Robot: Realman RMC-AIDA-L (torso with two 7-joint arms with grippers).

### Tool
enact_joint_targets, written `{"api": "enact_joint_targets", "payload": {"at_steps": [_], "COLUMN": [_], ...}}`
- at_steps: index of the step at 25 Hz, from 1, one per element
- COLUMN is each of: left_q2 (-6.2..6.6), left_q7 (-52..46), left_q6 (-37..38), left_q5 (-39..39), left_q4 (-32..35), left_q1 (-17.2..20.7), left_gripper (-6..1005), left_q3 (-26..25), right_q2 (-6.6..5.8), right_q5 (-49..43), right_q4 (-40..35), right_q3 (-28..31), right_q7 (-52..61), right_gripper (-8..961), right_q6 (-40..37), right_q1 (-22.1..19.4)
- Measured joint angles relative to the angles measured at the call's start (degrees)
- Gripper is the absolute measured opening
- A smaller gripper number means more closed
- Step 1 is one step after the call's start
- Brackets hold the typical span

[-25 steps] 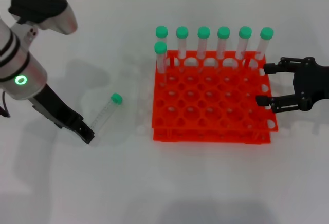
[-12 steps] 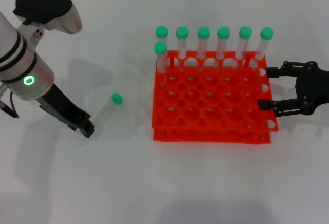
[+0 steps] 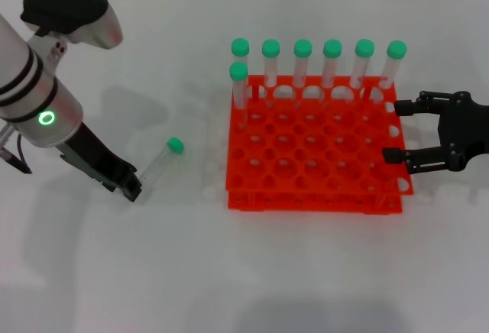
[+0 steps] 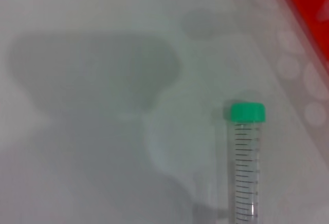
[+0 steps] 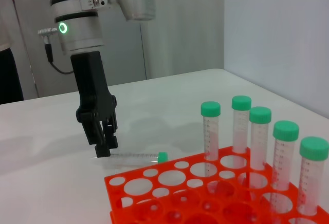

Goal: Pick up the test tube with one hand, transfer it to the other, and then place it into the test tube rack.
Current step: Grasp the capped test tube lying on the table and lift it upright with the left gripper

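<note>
The test tube (image 3: 160, 163) lies flat on the white table, left of the rack, with its green cap (image 3: 175, 146) pointing away from me. It also shows in the left wrist view (image 4: 245, 167) and the right wrist view (image 5: 134, 156). My left gripper (image 3: 131, 189), on the arm with the green ring light, is low over the table at the tube's bottom end, its fingers slightly apart and empty; it also shows in the right wrist view (image 5: 105, 144). The orange-red test tube rack (image 3: 313, 195) stands at centre right. My right gripper (image 3: 393, 129) is open and empty at the rack's right edge.
Several green-capped tubes (image 3: 331, 64) stand upright along the rack's back row, with one more (image 3: 238, 85) at the left of the second row. They also show in the right wrist view (image 5: 259, 136). Bare white table (image 3: 229, 272) lies in front of the rack.
My left gripper has moved a little away from me and closer to the tube's bottom end. My right gripper has stayed at the rack's right edge. The tube has barely moved.
</note>
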Motion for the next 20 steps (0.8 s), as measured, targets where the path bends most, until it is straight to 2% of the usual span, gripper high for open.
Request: {"api": "enact_joint_targets", "payload": {"at_steps": [5, 20], "left_q2": [0.09, 0.2], "left_q7": [-2.0, -3.0], "left_q6": [-0.8, -2.9], "left_q5": [0.4, 0.6], "left_q4": [-1.2, -2.3], "left_q1": [-0.4, -1.1], "left_gripper": [360, 327], "left_q3": [2.7, 5.4], "right_q2": [0.04, 0.15], "right_q5": [0.0, 0.0], "right_q4": [0.0, 0.0], "right_q3": [0.1, 0.2], "right_q7": [0.0, 0.0], "right_gripper": [868, 868], "right_q6": [0.2, 0.6], "right_q1": [0.0, 0.0]}}
